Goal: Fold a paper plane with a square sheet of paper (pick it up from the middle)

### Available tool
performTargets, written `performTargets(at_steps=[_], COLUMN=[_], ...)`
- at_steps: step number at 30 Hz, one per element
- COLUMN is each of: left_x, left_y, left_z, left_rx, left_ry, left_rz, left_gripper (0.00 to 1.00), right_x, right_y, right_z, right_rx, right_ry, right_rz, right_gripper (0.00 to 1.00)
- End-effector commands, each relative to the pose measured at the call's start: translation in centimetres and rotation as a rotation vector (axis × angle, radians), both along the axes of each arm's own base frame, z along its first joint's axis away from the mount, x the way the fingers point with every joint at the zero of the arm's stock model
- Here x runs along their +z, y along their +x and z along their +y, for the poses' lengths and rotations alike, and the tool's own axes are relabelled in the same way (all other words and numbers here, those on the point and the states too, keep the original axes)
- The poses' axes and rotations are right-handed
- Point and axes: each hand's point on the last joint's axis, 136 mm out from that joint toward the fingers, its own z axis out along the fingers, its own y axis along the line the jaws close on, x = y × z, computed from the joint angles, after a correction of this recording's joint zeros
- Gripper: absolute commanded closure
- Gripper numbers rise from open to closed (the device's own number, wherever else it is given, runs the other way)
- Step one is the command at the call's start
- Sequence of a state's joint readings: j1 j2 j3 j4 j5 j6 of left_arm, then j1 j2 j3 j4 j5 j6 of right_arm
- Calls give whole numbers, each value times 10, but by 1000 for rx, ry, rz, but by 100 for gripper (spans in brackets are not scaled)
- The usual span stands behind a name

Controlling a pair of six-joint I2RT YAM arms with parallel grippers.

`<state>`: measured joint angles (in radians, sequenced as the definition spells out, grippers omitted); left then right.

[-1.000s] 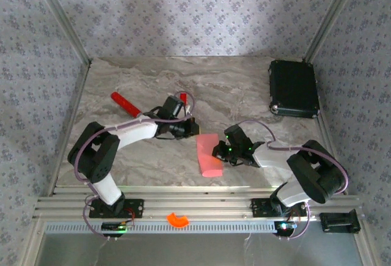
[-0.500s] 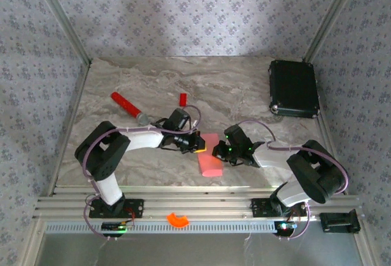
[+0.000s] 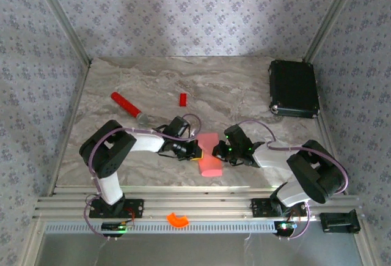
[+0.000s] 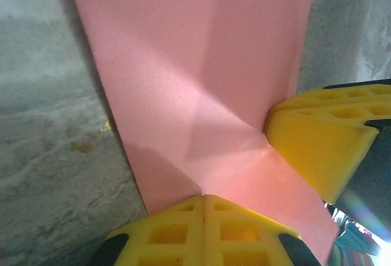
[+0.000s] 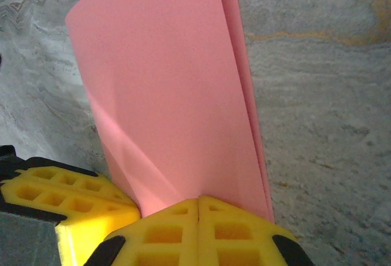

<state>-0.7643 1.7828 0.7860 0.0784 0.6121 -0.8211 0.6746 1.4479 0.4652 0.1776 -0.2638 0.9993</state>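
Your square sheet of paper (image 3: 209, 156) lies on the tabletop (image 3: 244, 88) near its front edge, folded into a narrow pink strip with creases across it (doubled layers show along 1 long edge in the right wrist view (image 5: 171, 95)). The 2 tools meet it from either side. The left tool (image 3: 195, 150) sits at its left edge and the right tool (image 3: 216, 151) at its right edge, both about halfway along the strip's length. Each is clenched, fingertips pressed together and touching the paper. You cannot tell whether any paper is nipped between them.

In the left wrist view the right tool's yellow fingers (image 4: 317, 137) sit just beside the left tool (image 4: 204, 202) on the pink sheet (image 4: 201, 82).

Further out, the grey marbled tabletop carries a red stick (image 3: 127, 106) with a grey tip at far left. A small red block (image 3: 182, 99) lies behind the arms, and a black case (image 3: 294, 88) sits in the far right corner. Patterned wallpaper (image 3: 195, 9) closes 3 sides, and an orange piece (image 3: 178, 219) lies on the front rail (image 3: 244, 206).
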Motion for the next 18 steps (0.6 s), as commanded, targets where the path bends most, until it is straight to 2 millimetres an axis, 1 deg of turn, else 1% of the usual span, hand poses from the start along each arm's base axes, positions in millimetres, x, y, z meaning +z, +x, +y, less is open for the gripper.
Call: performTargets(at_steps=[1, 5, 8, 11, 13, 18], left_x=[-27, 7, 29, 40, 37, 7], left_y=[-8, 5, 9, 7, 3, -9], left_z=[33, 19, 7, -4, -7, -4], left_rx=[30, 39, 39, 27, 15, 17], left_ry=[163, 108, 68, 44, 50, 72], left_rz=[21, -28, -55, -67, -65, -9], left_gripper=[100, 100, 100, 100, 100, 100], right_x=[-34, -33, -32, -32, -32, -33], right_y=[-18, -18, -18, -18, -19, -20], right_z=[-32, -32, -33, -34, -35, -36], right_rx=[-53, -54, -56, -62, -62, -61], right_ry=[-141, -141, -141, -142, -144, -147], right_rz=[90, 89, 87, 84, 85, 87], right_gripper=[100, 100, 100, 100, 100, 100])
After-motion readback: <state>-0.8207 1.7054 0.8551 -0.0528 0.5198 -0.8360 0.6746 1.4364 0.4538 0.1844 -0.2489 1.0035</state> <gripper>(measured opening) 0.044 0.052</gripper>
